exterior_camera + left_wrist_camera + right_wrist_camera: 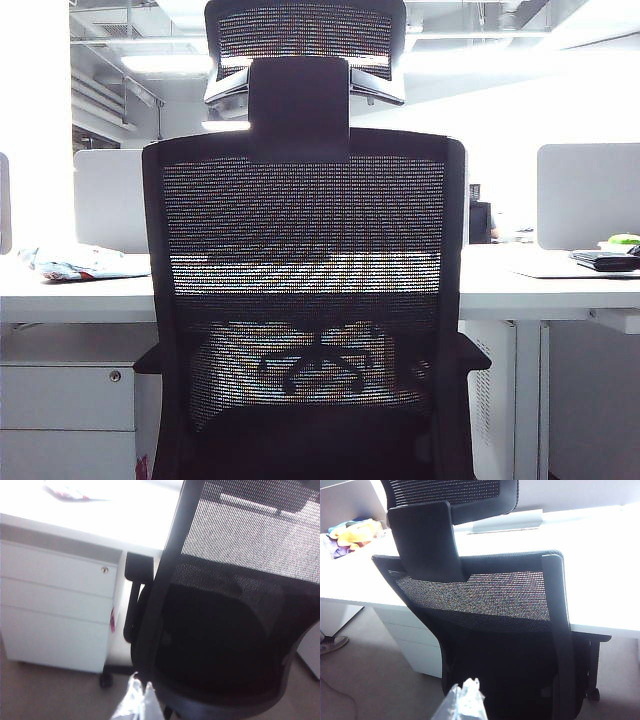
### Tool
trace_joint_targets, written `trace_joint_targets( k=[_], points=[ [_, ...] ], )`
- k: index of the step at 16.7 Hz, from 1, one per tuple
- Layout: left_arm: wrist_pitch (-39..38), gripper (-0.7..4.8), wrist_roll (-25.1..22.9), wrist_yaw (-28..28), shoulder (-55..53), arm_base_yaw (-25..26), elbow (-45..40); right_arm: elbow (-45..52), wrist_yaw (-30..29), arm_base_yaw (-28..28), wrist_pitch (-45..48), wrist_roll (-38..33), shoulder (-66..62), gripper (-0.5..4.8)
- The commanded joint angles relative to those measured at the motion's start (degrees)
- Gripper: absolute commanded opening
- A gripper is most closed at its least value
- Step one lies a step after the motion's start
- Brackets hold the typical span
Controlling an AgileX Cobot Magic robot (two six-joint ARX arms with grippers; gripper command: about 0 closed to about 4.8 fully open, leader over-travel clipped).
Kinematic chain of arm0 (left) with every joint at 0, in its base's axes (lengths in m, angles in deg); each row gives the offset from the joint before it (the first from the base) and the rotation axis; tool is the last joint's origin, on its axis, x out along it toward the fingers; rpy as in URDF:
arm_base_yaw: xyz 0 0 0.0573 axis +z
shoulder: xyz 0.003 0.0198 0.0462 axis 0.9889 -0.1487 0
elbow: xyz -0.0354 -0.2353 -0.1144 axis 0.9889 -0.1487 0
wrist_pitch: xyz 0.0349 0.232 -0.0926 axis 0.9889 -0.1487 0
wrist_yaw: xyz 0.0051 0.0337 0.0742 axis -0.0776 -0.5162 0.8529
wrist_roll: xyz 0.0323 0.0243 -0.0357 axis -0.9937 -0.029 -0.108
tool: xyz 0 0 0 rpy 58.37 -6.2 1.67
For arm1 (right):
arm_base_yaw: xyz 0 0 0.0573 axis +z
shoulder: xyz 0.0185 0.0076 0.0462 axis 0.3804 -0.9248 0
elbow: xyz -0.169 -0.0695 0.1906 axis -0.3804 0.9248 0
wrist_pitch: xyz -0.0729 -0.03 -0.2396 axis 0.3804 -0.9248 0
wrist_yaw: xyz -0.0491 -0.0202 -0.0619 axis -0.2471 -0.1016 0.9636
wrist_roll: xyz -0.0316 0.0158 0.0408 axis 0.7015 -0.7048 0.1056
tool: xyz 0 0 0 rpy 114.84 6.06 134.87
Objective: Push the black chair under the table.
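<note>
Black mesh fills most of the exterior view: the black chair (305, 300) stands with its back toward the camera, pulled up against the front edge of the table (560, 285). Its headrest (305, 45) rises on a solid black bracket (298, 108) above the backrest, and short armrests (472, 355) stick out at either side, just below the tabletop's edge. Through the mesh, the white tabletop shows as a bright band behind the chair.

Left of the chair, under the table, sits a white drawer cabinet (65, 400) with a round lock (115, 376). On the tabletop above it lies a crumpled bundle of cloth or wrapping (75, 262). To the right of the chair, on the table, are a dark flat object (605, 261) with something green (624, 240) behind it. Pale grey divider panels (587, 195) stand along the far side of the table.

In the left wrist view, the left gripper (136, 702) shows only as pale, blurred tips close to the chair's lower back frame (165, 595); it is closed, holding nothing. In the right wrist view, the right gripper (464, 700) is likewise a blurred pale shape near the lower backrest (485, 600), and it is closed and empty too. Neither gripper appears in the exterior view.
</note>
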Motion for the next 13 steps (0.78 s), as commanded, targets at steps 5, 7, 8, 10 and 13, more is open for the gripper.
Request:
trace_joint_targets(
  k=[5,7,8,10,13],
  points=[
    [1.3,-0.05,-2.2,-0.6,0.0,-0.1,0.0,-0.2,0.0,0.0,0.9,-0.1,0.2,-0.05],
    [1.4,-0.05,-2.5,-0.6,0.0,-0.1,0.0,-0.2,0.0,0.0,0.9,-0.1,0.2,-0.05],
    [1.7,-0.05,-2.6,-0.6,0.0,-0.1,0.0,-0.2,0.0,0.0,0.9,-0.1,0.2,-0.05],
    [3.0,-0.05,-2.7,0.2,0.0,-0.1,0.0,-0.2,0.0,0.0,0.9,-0.1,0.2,-0.05],
    [4.7,-0.05,-3.4,1.5,0.0,-0.1,0.0,-0.2,0.0,0.0,0.9,-0.1,0.2,-0.05]
  ],
)
